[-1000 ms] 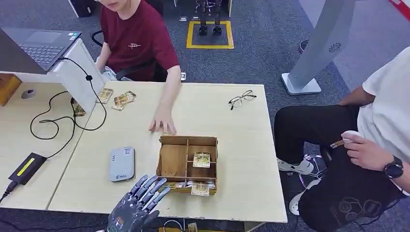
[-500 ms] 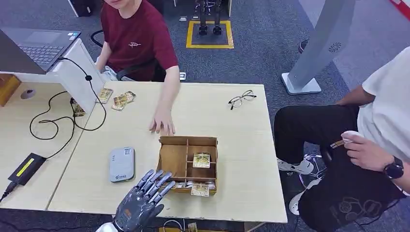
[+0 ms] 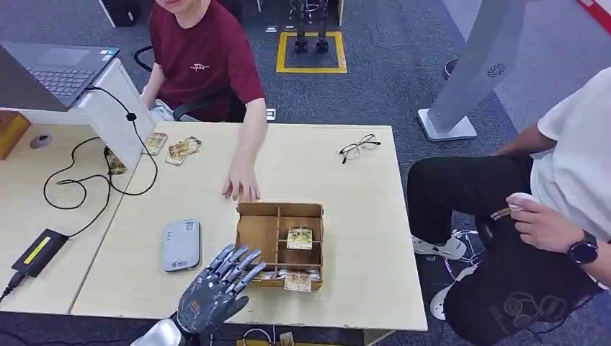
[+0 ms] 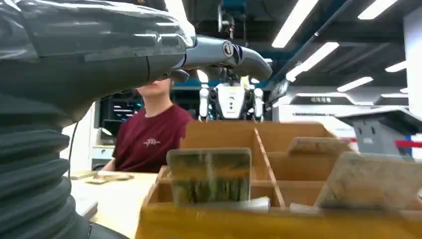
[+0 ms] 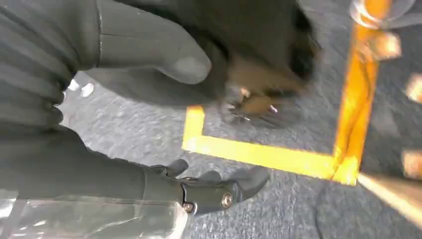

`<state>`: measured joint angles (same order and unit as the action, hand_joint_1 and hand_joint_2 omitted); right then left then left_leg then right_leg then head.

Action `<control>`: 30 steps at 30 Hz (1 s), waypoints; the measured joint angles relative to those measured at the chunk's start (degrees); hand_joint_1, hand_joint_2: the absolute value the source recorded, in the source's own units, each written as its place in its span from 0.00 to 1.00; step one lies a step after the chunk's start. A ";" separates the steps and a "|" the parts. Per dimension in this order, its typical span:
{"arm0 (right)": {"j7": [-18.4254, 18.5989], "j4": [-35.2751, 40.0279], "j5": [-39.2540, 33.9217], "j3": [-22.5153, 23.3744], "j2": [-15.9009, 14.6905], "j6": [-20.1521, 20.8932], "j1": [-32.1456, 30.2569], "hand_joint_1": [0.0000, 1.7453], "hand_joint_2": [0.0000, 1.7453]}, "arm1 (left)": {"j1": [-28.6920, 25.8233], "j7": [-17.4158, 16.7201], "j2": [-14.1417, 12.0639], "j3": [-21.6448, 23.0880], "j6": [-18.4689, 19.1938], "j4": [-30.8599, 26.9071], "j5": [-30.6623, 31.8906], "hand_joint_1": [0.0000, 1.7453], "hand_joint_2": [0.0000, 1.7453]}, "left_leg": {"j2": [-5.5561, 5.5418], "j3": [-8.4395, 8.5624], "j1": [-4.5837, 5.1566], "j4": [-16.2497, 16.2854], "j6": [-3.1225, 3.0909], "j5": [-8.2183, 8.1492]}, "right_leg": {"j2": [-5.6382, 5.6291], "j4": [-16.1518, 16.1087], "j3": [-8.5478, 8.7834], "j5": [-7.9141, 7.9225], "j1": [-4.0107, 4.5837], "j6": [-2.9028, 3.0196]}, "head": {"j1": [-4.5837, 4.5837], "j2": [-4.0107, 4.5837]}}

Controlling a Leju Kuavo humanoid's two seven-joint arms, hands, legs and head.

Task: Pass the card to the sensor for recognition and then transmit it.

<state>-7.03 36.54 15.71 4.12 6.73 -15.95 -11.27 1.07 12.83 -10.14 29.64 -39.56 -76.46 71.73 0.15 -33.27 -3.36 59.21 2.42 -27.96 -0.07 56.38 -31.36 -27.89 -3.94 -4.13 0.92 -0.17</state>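
Head view: left hand (image 3: 214,292) raised over the near table edge, fingers spread apart, holding nothing, fingertips over the near left corner of the wooden box (image 3: 280,243). Box split into compartments; one card (image 3: 300,237) propped in a right-hand compartment, more cards (image 3: 297,282) leaning along the near row. Grey sensor (image 3: 181,244) flat on the table (image 3: 346,187), just beside the box on its left, apart from the hand. Person's hand (image 3: 242,188) resting on the table just beyond the box. Glasses (image 3: 359,147) toward the far right corner, loose cards (image 3: 180,150) near the far left, black cable (image 3: 86,180) looping beside them.

Left wrist view: finger (image 4: 226,53) stretched above the box front, a card (image 4: 209,175) upright in the nearest slot, untouched.

Right wrist view: right hand (image 5: 149,64) over grey floor with yellow tape (image 5: 263,157), fingers loosely apart, nothing in them.
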 joint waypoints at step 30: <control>1.08 -24.70 1.18 7.26 -4.18 0.02 10.59 0.00 1.00 | 2.98 -0.24 1.55 0.54 0.00 3.78 -2.99 0.00 1.00 | -0.02 -0.06 -0.01 0.01 -0.05 0.05 | -0.01 0.02 -0.04 0.03 0.02 -0.01 | -0.17 0.00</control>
<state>-5.95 11.85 16.90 11.39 2.56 -15.93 -0.67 4.05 12.59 -8.59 30.18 -39.56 -72.67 68.74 0.13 -33.33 -3.37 59.22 2.37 -27.91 -0.08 56.40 -31.41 -27.85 -3.92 -4.14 0.74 -0.17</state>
